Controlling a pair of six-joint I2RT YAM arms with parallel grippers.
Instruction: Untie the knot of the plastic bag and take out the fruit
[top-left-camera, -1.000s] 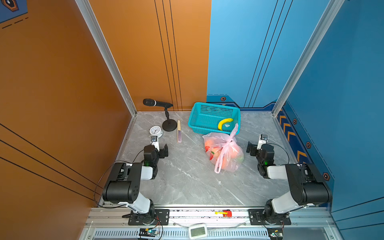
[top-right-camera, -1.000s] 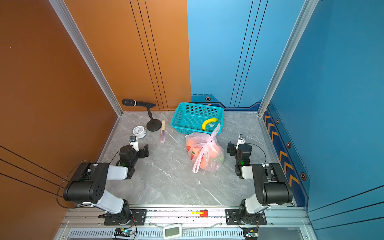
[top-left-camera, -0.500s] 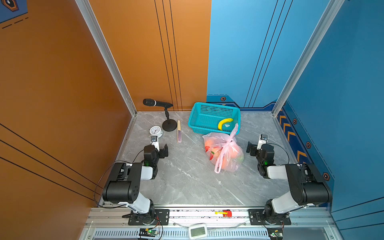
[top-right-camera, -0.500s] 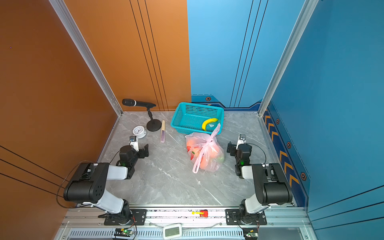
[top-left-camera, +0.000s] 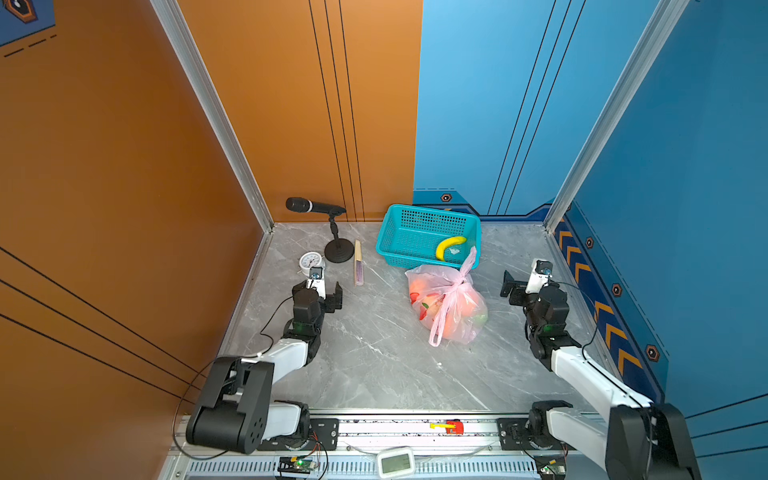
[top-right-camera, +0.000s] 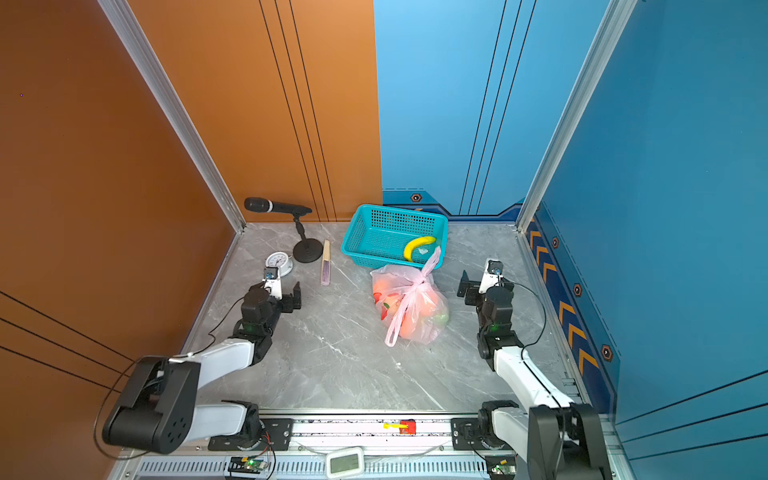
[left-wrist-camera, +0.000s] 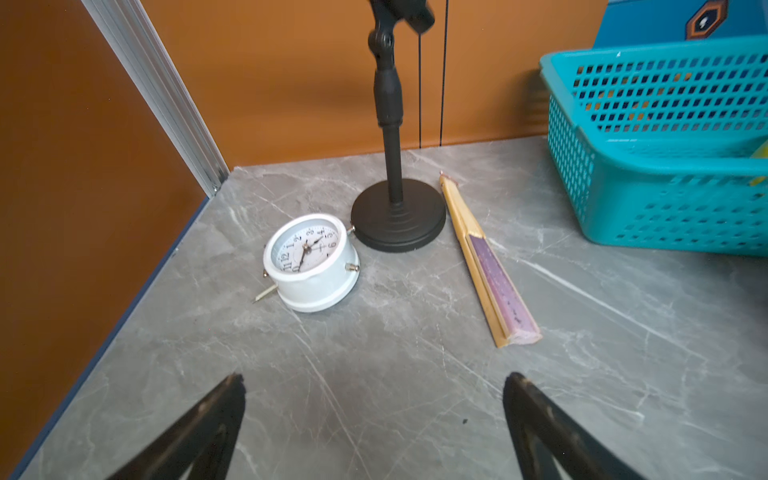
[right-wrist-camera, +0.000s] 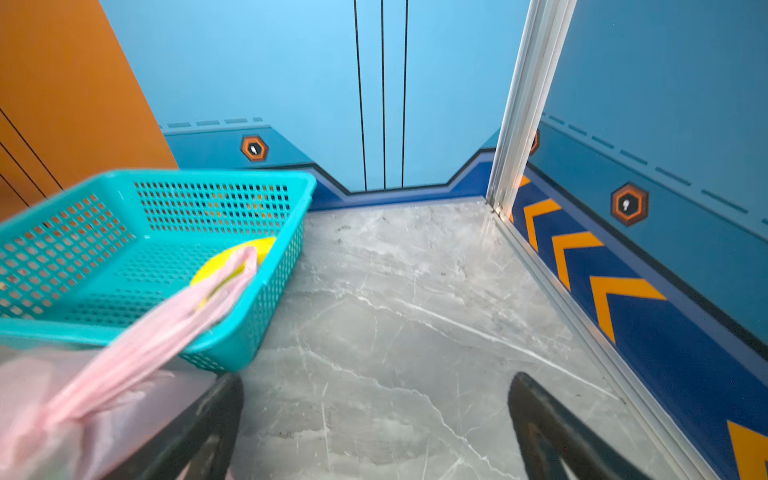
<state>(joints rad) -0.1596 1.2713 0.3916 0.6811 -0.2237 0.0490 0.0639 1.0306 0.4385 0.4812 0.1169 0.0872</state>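
Observation:
The pale-pink plastic bag (top-left-camera: 446, 309) (top-right-camera: 409, 309) lies on the grey tabletop just in front of the teal basket. Its knot (top-left-camera: 458, 284) (top-right-camera: 420, 284) is tied at the top, one loop handle pointing up toward the basket, the other trailing forward. Orange fruit (top-left-camera: 455, 322) and a green one (top-left-camera: 480, 319) show through the film. My left gripper (top-left-camera: 322, 291) (left-wrist-camera: 376, 379) stands open far to the bag's left, nothing between its fingers. My right gripper (top-left-camera: 525, 286) (right-wrist-camera: 376, 380) stands open just right of the bag (right-wrist-camera: 75, 419), empty, not touching it.
The teal basket (top-left-camera: 428, 210) (right-wrist-camera: 208, 176) (left-wrist-camera: 665, 199) holds a yellow banana (top-left-camera: 451, 245). At the back left stand a microphone stand (top-left-camera: 338, 251) (left-wrist-camera: 398, 220), a white alarm clock (top-left-camera: 311, 261) (left-wrist-camera: 309, 257) and a folded fan (top-left-camera: 358, 262) (left-wrist-camera: 486, 266). Walls close in on three sides.

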